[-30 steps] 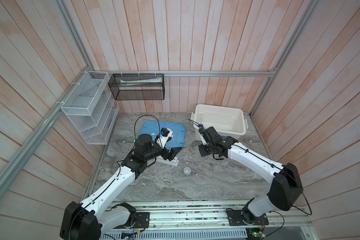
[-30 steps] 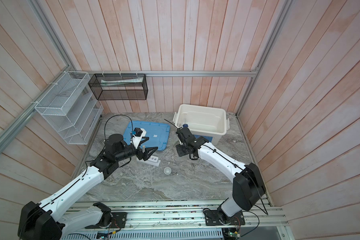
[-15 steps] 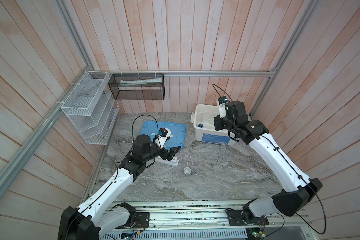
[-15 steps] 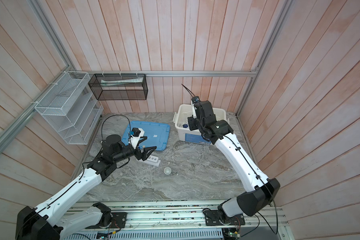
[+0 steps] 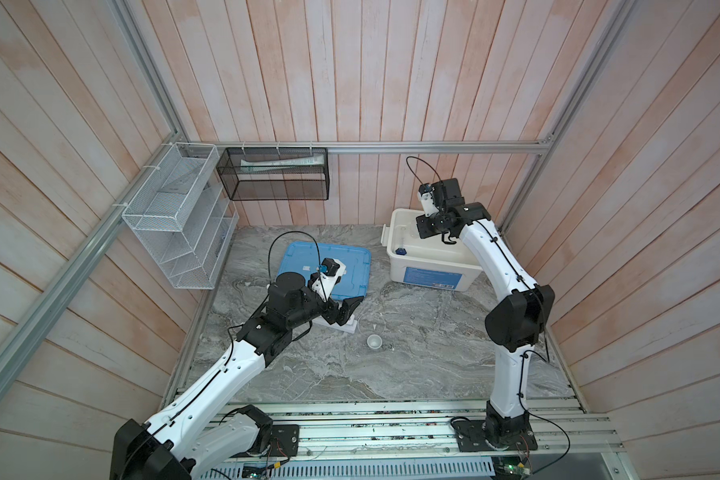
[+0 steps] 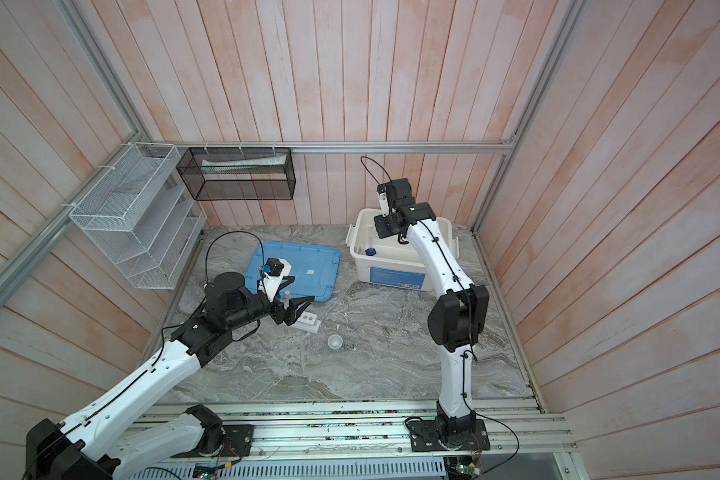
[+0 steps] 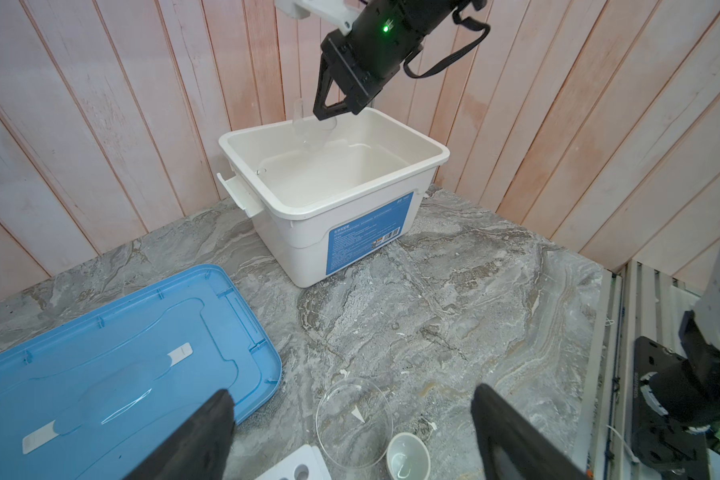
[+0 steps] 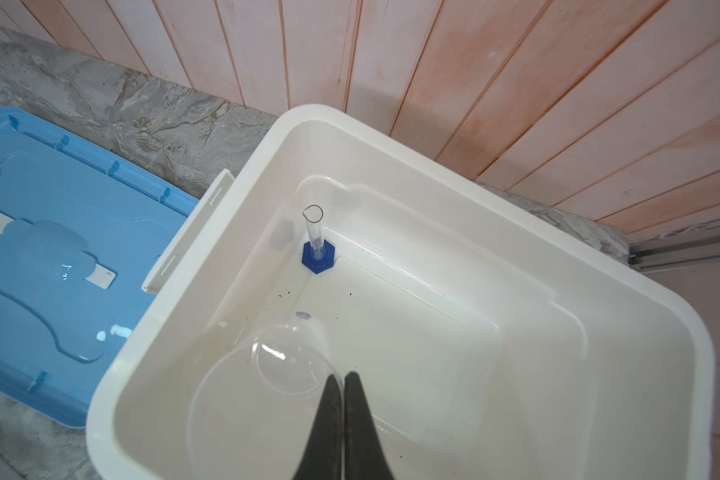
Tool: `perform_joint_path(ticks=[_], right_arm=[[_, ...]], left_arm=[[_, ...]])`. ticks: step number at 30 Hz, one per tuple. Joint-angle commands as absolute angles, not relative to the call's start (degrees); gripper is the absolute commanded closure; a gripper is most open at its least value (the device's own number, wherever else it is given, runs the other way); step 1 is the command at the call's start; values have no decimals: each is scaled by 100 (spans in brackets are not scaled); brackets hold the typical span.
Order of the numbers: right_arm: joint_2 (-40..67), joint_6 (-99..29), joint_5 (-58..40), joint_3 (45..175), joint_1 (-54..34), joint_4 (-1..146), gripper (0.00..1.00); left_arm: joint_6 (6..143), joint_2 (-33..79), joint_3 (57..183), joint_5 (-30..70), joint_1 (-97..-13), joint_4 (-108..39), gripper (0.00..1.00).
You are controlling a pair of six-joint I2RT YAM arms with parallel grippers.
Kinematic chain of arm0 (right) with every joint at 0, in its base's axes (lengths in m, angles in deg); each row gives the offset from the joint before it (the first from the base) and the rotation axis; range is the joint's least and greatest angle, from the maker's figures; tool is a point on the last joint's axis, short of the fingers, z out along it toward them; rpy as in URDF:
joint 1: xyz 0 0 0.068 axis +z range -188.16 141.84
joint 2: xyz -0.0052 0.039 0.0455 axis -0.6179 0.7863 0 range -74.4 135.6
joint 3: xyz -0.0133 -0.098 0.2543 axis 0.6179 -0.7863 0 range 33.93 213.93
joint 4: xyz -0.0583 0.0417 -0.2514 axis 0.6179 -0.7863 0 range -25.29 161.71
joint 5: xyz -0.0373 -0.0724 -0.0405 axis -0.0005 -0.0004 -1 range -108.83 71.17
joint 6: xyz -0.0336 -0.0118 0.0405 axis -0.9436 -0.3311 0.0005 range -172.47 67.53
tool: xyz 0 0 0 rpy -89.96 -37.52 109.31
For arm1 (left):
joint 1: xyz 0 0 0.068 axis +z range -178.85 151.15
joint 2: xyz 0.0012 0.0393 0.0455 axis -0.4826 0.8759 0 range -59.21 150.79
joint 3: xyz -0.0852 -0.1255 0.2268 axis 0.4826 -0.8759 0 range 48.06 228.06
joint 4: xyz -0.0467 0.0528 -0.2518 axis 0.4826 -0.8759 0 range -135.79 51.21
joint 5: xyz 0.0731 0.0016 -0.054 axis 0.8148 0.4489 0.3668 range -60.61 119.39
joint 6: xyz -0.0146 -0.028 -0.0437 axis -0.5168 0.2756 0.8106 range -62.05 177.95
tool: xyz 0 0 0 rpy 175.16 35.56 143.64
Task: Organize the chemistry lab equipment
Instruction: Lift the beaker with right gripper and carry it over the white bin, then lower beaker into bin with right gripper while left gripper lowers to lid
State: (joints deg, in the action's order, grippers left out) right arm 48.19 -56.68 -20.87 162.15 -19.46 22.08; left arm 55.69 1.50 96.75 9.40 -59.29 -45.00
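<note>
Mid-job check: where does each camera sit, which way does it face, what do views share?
Both top views: high at the front, looking down on the table; left arm and right arm show.
Left wrist: low over the table, facing the white bin; its open fingers show.
Right wrist: over the bin, looking down inside; its shut fingers pinch a clear cup.
Shared: all show the bin and blue lid.

Marble table (image 5: 412,365) — bin (image 5: 433,272), lid (image 5: 352,266), rack (image 6: 308,323), dish (image 6: 334,341)
</note>
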Motion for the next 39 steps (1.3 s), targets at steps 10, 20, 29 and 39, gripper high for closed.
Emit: perform_joint_path(ticks=[10,20,29,39], right_arm=[[6032,-5991,-1512,17059,-2061,1345,96],[6379,-5979,-1722,16928,-2011,1618,96],[6813,-5974,-1453,17130,-2111,1908,96],[7021,-6096,-1435,17043,-2114,2018,96]], left_arm=[[5496,717,10516,1392,-5970,-4994,10],[5450,1585,10965,1150,-5970,-4509,10],[5572,2121,11409,953,-5962,-4323,10],[5627,2314,11675,905,-5970,-4431,10]])
